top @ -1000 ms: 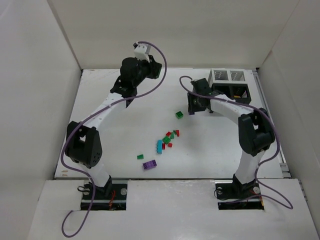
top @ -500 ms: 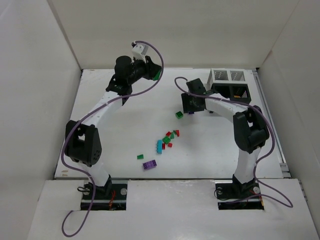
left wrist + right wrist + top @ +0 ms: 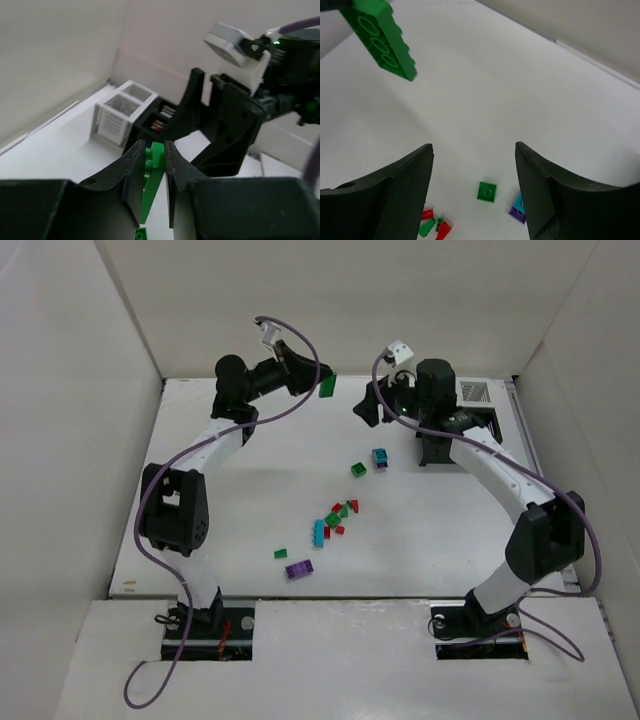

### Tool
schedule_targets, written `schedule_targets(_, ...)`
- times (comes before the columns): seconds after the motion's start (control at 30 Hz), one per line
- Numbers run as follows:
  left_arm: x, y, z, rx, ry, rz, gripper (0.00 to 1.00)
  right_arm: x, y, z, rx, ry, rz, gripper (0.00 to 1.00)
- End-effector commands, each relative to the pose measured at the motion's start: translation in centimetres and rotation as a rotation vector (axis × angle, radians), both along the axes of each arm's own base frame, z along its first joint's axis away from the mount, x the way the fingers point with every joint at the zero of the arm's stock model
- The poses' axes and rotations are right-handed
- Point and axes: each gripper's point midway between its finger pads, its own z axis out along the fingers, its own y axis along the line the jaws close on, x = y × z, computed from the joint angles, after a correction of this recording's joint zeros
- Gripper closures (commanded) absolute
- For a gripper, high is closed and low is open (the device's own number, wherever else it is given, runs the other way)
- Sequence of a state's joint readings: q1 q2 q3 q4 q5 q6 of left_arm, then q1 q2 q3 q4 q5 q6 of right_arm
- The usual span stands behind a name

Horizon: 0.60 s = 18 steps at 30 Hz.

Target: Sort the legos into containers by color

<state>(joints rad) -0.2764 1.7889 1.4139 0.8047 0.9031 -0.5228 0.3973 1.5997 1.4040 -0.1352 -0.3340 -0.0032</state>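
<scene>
One green brick [image 3: 150,185] clamped between fingers of left gripper [image 3: 155,148].
Opposite, right gripper [image 3: 472,147] gapes (empty); mistimed release could drop it.

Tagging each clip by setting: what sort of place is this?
Likely a lab test cell, not a home: a white table boxed in by plain white panels, two robot arms bolted at its near edge, and toy bricks and small slatted bins on it.

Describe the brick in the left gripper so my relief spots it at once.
Look to the back of the table, where the left gripper is raised. It is shut on a long green brick, held in the air. The other loose legos lie on the table; this one alone is off it.
</scene>
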Motion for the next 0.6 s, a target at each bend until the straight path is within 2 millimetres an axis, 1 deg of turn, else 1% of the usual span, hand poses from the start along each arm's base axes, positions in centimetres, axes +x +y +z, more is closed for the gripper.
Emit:
schedule_targets(0.0, -5.1, 0.0, 2.5, -0.113, -0.137, -0.286, 1.00, -0.3, 3.1, 3.7, 0.072, -0.150, 0.227, 0.28)
schedule_targets(0.03, -5.9, -0.1, 2.6, -0.123, -0.142, -0.339, 1.00, -0.6, 3.8, 4.0, 0.088, -0.159, 0.271, 0.28)
schedule_targets(0.07, -6.6, 0.0, 2.7, -0.169, -0.051, -0.396, 1.00, -0.6, 3.9, 4.4, 0.095, -0.178, 0.281, 0.28)
schedule_targets(0.1, -6.8, 0.0, 2.0, -0.190, -0.092, -0.426, 1.00, -0.4, 4.2, 4.2, 0.099, -0.181, 0.293, 0.27)
schedule_targets(0.17, -6.9, 0.0, 2.0, -0.198, -0.090, -0.441, 1.00, -0.5, 4.8, 5.9, 0.122, -0.232, 0.337, 0.27)
schedule_targets(0.2, -6.9, 0.0, 2.5, -0.187, -0.139, -0.423, 1.00, -0.6, 5.0, 5.9, 0.126, -0.232, 0.353, 0.27)
schedule_targets(0.27, -6.3, -0.1, 2.4, -0.177, -0.116, -0.407, 1.00, -0.2, 5.3, 7.3, 0.137, -0.275, 0.364, 0.25)
schedule_targets(0.3, -6.7, -0.1, 2.6, -0.167, -0.125, -0.414, 1.00, -0.2, 5.3, 7.9, 0.139, -0.287, 0.364, 0.25)
schedule_targets(0.33, -6.8, -0.1, 2.7, -0.168, -0.135, -0.415, 1.00, 0.2, 5.6, 7.2, 0.139, -0.275, 0.372, 0.25)
schedule_targets(0.37, -7.1, -0.4, 2.7, -0.170, -0.126, -0.427, 1.00, 0.0, 5.9, 7.3, 0.143, -0.276, 0.395, 0.25)
schedule_targets(0.4, -7.1, -0.4, 2.7, -0.170, -0.126, -0.427, 1.00, 0.0, 6.1, 8.0, 0.150, -0.290, 0.415, 0.25)
schedule_targets(0.43, -7.1, -0.4, 3.0, -0.171, -0.135, -0.428, 1.00, 0.1, 6.4, 7.6, 0.152, -0.281, 0.433, 0.27)
schedule_targets(0.47, -7.4, -0.7, 3.0, -0.171, -0.135, -0.437, 1.00, -0.1, 6.6, 8.0, 0.156, -0.289, 0.447, 0.28)
schedule_targets(0.5, -7.4, -0.7, 3.0, -0.171, -0.135, -0.437, 1.00, 0.0, 6.7, 7.4, 0.161, -0.269, 0.454, 0.29)
schedule_targets(0.53, -7.1, -0.8, 2.6, -0.171, -0.125, -0.436, 1.00, 0.0, 6.7, 7.4, 0.161, -0.269, 0.454, 0.31)
schedule_targets(0.57, -7.1, -0.8, 2.6, -0.171, -0.125, -0.436, 1.00, 0.2, 6.8, 6.9, 0.164, -0.251, 0.452, 0.34)
